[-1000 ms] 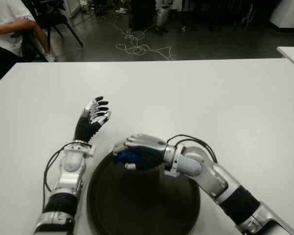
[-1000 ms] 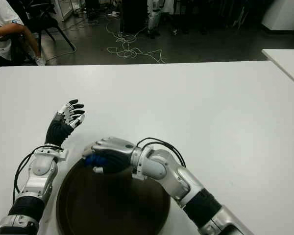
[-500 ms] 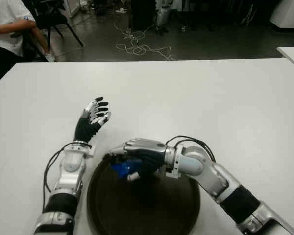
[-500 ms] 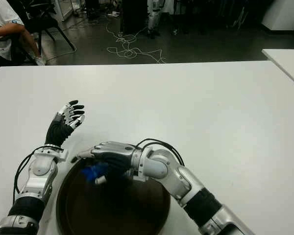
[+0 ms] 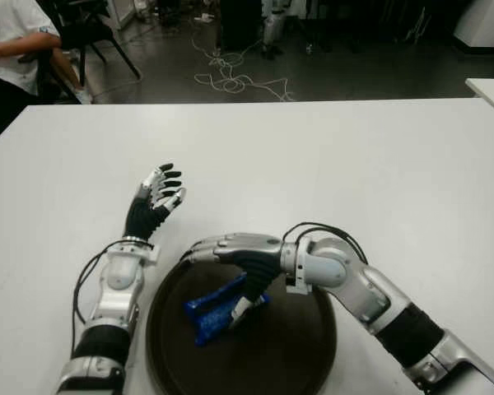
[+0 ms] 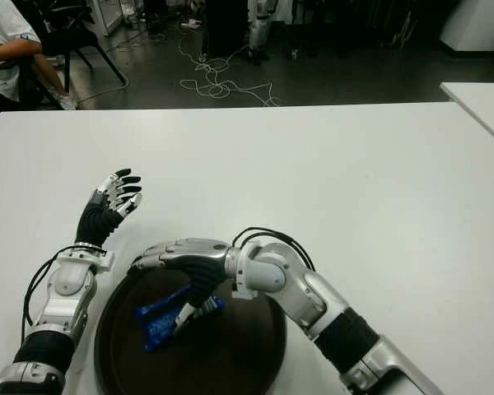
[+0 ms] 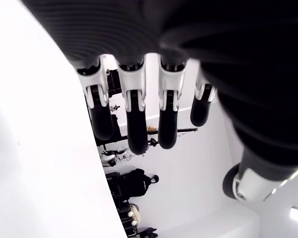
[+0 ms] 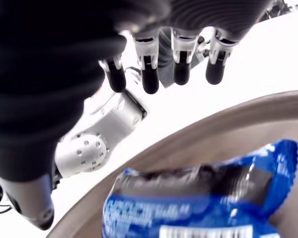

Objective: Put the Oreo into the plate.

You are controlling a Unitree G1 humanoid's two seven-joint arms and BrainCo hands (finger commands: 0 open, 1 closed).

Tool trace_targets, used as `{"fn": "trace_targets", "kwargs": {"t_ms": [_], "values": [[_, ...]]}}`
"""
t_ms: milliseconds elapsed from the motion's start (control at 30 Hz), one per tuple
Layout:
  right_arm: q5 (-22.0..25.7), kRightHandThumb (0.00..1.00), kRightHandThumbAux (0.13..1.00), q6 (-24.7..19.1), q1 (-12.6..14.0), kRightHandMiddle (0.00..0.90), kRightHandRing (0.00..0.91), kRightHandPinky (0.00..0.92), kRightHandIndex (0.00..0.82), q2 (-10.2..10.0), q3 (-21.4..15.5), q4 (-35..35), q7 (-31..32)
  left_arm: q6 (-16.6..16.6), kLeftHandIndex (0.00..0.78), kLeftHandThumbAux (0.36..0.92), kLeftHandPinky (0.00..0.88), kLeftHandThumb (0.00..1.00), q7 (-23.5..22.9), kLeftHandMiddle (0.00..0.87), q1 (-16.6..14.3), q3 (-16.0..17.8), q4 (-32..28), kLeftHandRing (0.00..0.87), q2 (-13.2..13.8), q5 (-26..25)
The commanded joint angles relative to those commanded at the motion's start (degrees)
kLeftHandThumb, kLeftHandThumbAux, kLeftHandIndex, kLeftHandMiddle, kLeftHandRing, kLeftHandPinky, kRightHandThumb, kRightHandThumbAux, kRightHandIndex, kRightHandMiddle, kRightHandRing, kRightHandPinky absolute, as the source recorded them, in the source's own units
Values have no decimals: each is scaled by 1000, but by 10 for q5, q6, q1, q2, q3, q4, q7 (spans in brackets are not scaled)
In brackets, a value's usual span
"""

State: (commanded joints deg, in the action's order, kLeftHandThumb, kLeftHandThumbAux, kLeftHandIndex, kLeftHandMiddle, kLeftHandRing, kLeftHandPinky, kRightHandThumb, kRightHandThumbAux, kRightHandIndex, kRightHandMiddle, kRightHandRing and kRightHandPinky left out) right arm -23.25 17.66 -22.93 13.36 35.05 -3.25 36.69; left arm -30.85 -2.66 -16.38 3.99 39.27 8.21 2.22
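The Oreo [image 5: 218, 306], a blue pack, lies flat in the left half of the dark round plate [image 5: 300, 354] at the table's near edge. My right hand [image 5: 229, 273] hovers over it, open, with the fingers [image 8: 150, 74] stretched out straight toward the plate's left rim. Its thumb tip shows against the pack's middle. In the right wrist view the Oreo [image 8: 198, 208] lies free below the palm. My left hand [image 5: 159, 194] stands open and raised, just left of the plate and beyond it.
The white table [image 5: 354, 164] stretches far and right of the plate. A seated person [image 5: 12, 49] is beyond its far left corner. Cables [image 5: 235, 81] lie on the dark floor behind, and another white table [image 5: 490, 86] shows at the far right.
My right hand has spread its fingers and let go of the Oreo, which has dropped from the hand onto the plate. The left hand has not moved.
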Motion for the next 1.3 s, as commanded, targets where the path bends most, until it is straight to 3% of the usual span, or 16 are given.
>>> {"fn": "trace_targets", "kwargs": {"t_ms": [300,467,500,633,767,833,900,1000,1067,1167,1300], "values": [[24,0,654,10,-5,0,0,0,0,14,-16,-4,17,-1,156,663,218,78,-9,252,-4,4,7,244,-3,-11],[55,0,619,21,1,0,0,0,0,36,-43,3,25,-2,157,674,221,94,-16,255,-7,8,12,246,-6,-21],[62,0,607,22,0,0,0,0,0,38,-49,1,25,-3,158,676,227,96,-17,257,-8,9,13,248,-7,-24],[101,0,593,38,-47,0,0,0,0,36,-90,-76,21,-1,165,671,228,80,-19,263,-11,13,16,256,-10,-30],[159,0,613,36,-47,0,0,0,0,45,-145,-110,24,3,168,657,227,73,-20,262,-14,16,20,255,-12,-35],[173,0,623,31,-33,0,0,0,0,34,-168,-118,-1,4,171,641,239,81,-20,262,-16,17,21,257,-13,-36],[180,0,640,37,-40,0,0,0,0,17,-192,-153,-36,5,171,619,243,82,-19,257,-16,17,21,255,-12,-34],[180,0,657,85,-74,0,0,6,0,-3,-230,-285,-104,5,165,597,225,62,-15,246,-17,14,21,245,-8,-25],[180,0,695,118,-86,40,35,40,15,-10,-252,-372,-146,7,164,588,216,39,-12,243,-18,13,23,240,-5,-20],[183,0,728,139,-87,100,99,106,58,-21,-271,-443,-185,7,168,585,220,29,-9,247,-21,12,28,243,-3,-16],[186,0,742,132,-102,188,197,226,126,-46,-293,-554,-251,8,166,591,223,34,-7,252,-23,13,34,244,-3,-14]]}}
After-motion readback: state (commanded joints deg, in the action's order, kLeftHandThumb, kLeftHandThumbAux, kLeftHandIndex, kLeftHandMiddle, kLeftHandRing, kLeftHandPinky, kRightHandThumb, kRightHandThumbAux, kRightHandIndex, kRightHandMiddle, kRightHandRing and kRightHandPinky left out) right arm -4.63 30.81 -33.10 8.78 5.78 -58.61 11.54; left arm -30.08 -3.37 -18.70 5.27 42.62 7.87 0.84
